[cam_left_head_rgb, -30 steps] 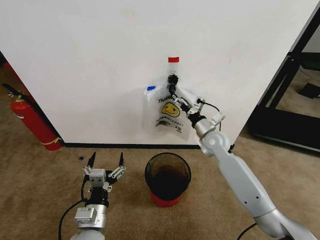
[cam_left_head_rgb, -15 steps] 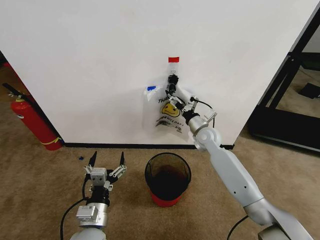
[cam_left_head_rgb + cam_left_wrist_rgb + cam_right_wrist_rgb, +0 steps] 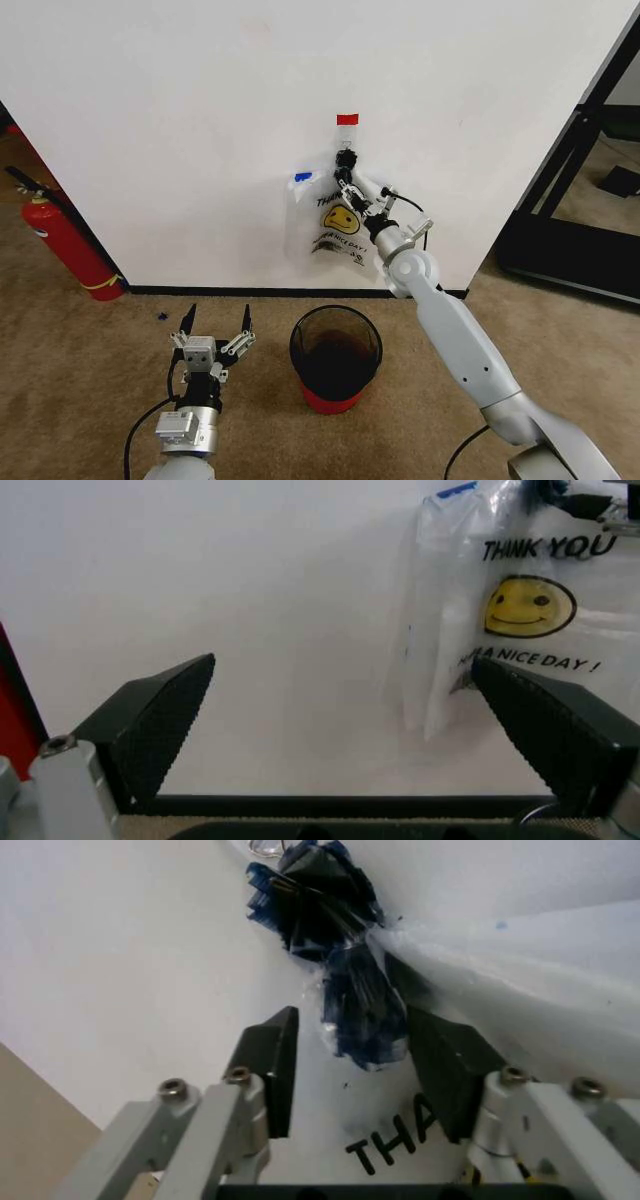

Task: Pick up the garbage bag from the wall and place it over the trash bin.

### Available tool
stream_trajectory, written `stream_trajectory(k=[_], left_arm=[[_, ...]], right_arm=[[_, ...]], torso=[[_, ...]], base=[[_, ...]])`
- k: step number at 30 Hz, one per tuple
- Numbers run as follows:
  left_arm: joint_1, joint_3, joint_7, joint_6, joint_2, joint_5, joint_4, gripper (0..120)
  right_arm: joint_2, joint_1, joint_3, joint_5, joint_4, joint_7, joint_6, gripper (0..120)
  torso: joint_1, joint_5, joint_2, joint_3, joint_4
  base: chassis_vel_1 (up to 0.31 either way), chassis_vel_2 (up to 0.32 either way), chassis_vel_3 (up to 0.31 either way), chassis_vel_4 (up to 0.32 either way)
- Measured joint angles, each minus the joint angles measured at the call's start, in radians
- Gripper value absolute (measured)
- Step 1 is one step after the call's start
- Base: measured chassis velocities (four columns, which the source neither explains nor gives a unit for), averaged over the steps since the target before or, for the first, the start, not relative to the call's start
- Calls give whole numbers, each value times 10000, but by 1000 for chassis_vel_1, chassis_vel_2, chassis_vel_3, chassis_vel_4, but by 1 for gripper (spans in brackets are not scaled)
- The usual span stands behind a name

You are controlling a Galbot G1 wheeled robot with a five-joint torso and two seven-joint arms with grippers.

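The garbage bag (image 3: 322, 225), thin white plastic with a yellow smiley face and blue patches, hangs on the wall (image 3: 180, 130) from a clear hook (image 3: 346, 157) under a red tape strip (image 3: 347, 119). My right gripper (image 3: 347, 184) is at the bag's top, just below the hook. In the right wrist view it (image 3: 352, 1020) is open, its fingers (image 3: 275, 1057) on either side of the bunched blue handle (image 3: 355, 1001). The trash bin (image 3: 336, 352) stands on the carpet below the bag. My left gripper (image 3: 214, 325) is open low beside the bin, facing the bag (image 3: 520, 607).
A red fire extinguisher (image 3: 60, 240) leans at the wall's left end. A black baseboard (image 3: 220, 291) runs along the floor. A black metal frame (image 3: 575, 190) stands to the right of the wall. Brown carpet (image 3: 80, 370) lies around the bin.
My right forearm has swung in closer to the wall, and the gripper has settled around the bag's bunched top below the hook. The left arm and the bag have stayed put.
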Motion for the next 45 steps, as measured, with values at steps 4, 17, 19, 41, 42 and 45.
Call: stream_trajectory(k=[4, 17, 19, 41, 42, 45], left_arm=[[34, 65, 0, 27, -18, -19, -32, 100], [135, -33, 2, -9, -16, -29, -136, 100], [139, -35, 2, -11, -17, -29, -147, 100], [137, -15, -2, -27, 36, -29, -252, 100], [138, -9, -2, -29, 40, -29, -262, 100], [139, -4, -5, -31, 46, -29, -284, 100]], right_arm=[[-24, -45, 14, 11, 77, 35, -2, 27], [-33, -27, 63, 37, 90, 61, -4, 0], [-52, -43, 72, 43, 136, 77, -4, 0], [-916, -1748, 36, -995, 2371, 82, -154, 0], [-957, -1852, 46, -1034, 2512, 73, -166, 0], [-1068, -2119, 105, -1104, 2825, 54, -174, 0]], torso=[[0, 0, 0, 0, 0], [0, 0, 1, 0, 0], [0, 0, 1, 0, 1], [-1, 1, 1, -1, 0], [0, 0, 1, 0, 0], [0, 0, 1, -1, 0]], base=[[0, 0, 0, 0], [0, 0, 0, 0], [0, 0, 0, 0], [0, 0, 0, 0], [0, 0, 0, 0], [0, 0, 0, 0]])
